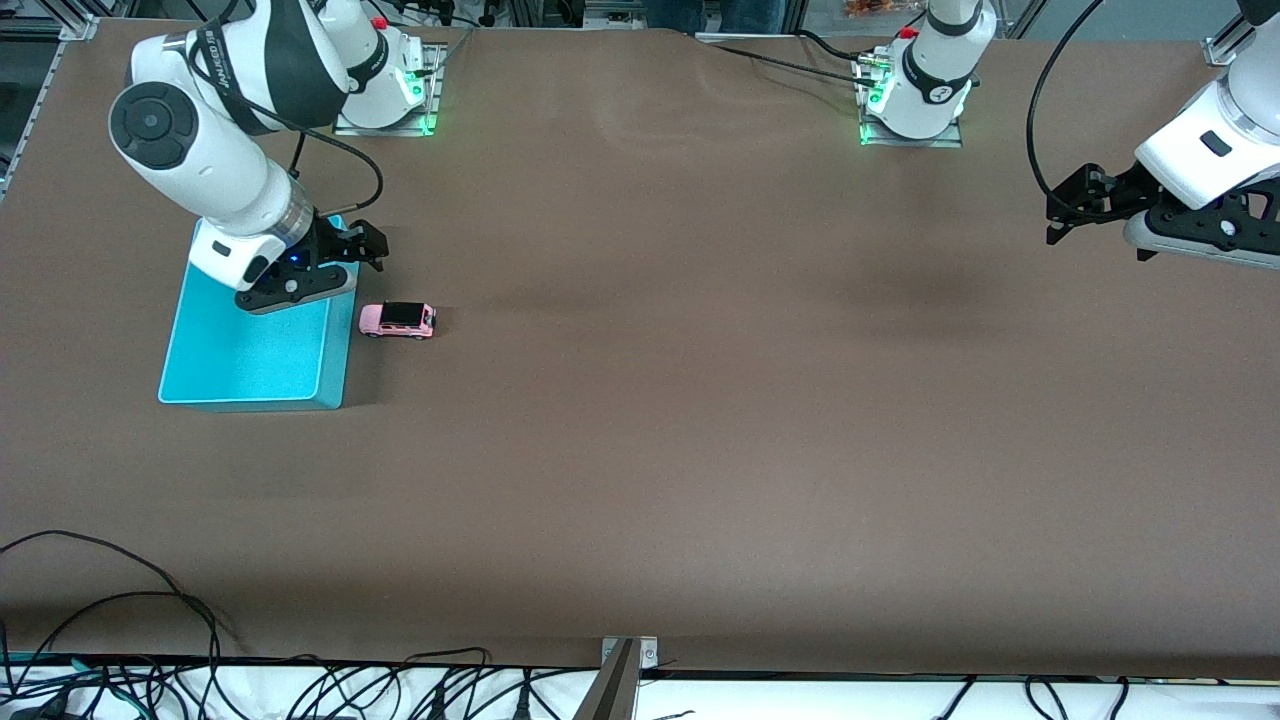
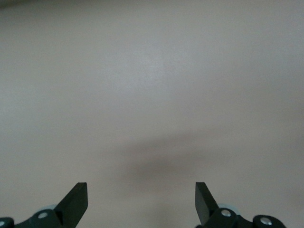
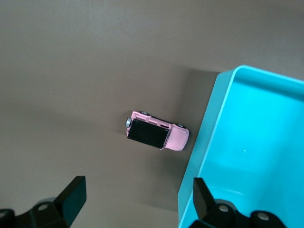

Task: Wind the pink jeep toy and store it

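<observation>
Readable writing: lettering on the right arm's upper link, too small to make out. One pink jeep toy [image 1: 397,319] is sitting upright on the brown worktop [image 1: 700,420], just beside the one turquoise bin [image 1: 230,370], toward the right arm's end. Right gripper [image 1: 365,245] is hovering over the bin's rim, fingers spread, holding nothing. Left gripper [image 1: 1065,215] is hanging over bare worktop at the left arm's end, fingers spread, waiting.

table [image 1: 700,450]: brown | on it: pink jeep toy [image 1: 398,320], turquoise bin [image 1: 250,350]
</observation>
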You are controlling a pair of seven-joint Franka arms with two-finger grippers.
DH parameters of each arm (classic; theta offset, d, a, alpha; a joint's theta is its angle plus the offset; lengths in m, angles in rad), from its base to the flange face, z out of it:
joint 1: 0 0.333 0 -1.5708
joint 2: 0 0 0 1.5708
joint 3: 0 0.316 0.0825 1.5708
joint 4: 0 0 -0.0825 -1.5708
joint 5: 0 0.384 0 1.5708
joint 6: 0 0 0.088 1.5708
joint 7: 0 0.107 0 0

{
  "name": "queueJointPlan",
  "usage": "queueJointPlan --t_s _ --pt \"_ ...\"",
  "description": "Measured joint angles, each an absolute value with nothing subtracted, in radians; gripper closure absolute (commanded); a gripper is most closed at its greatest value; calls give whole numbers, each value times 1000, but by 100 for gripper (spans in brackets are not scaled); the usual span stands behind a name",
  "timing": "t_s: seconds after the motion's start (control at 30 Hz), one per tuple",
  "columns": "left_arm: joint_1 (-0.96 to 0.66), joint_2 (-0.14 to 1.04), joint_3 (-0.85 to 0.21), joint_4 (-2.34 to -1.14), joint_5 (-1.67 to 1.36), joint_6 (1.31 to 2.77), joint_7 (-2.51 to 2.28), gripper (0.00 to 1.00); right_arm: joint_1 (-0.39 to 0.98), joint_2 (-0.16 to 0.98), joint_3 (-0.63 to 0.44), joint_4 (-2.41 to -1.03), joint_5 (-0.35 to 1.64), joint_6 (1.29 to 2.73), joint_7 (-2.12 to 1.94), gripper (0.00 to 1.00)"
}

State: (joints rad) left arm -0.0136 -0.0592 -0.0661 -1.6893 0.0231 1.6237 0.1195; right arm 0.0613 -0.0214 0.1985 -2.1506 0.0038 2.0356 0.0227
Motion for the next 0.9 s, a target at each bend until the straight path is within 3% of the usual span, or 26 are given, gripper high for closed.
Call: queueJointPlan --t_s 0.9 --pt "-9 -59 -64 -1686 23 1622 119 0 62 -2 207 -2424 4 2338 451 0"
